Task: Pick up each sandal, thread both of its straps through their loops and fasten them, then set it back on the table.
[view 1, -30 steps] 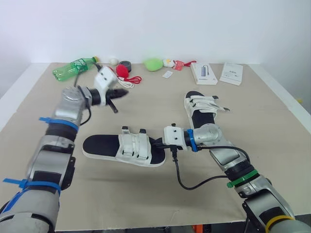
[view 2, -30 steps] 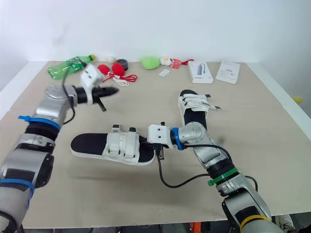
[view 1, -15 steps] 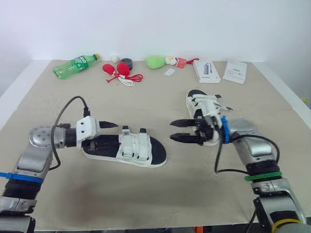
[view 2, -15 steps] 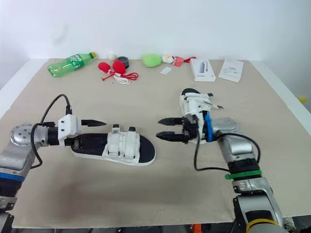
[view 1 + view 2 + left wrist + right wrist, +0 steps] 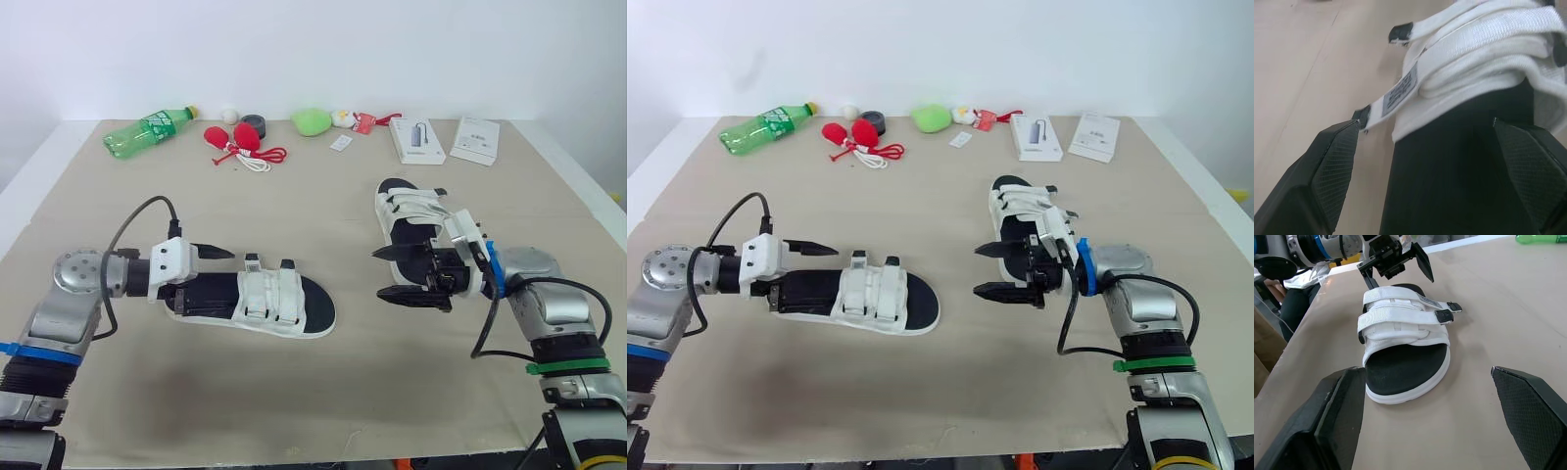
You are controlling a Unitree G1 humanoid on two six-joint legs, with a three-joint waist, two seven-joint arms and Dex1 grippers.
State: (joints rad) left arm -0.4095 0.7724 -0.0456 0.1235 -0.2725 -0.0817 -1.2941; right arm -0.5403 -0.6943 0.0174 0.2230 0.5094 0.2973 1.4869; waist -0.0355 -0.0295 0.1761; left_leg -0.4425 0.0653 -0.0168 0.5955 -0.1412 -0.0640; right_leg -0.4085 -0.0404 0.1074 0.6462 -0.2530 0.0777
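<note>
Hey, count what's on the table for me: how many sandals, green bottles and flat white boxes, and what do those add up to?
Sandals: 2
Green bottle: 1
White boxes: 2
Total: 5

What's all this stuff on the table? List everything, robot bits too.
white-strapped black sandals: two, white and black, mid-table, left and right
green plastic bottle: one, green, far left
red pom-poms with cord: two, red, beside bottle
dark tape roll: one, dark grey, far edge
lime soft lump: one, green, far middle
flat white boxes: two, white, far right
tan table: one, beige, under everything
left pincer: one, black, open astride left sandal's heel
right pincer: one, black, open near right sandal
</note>
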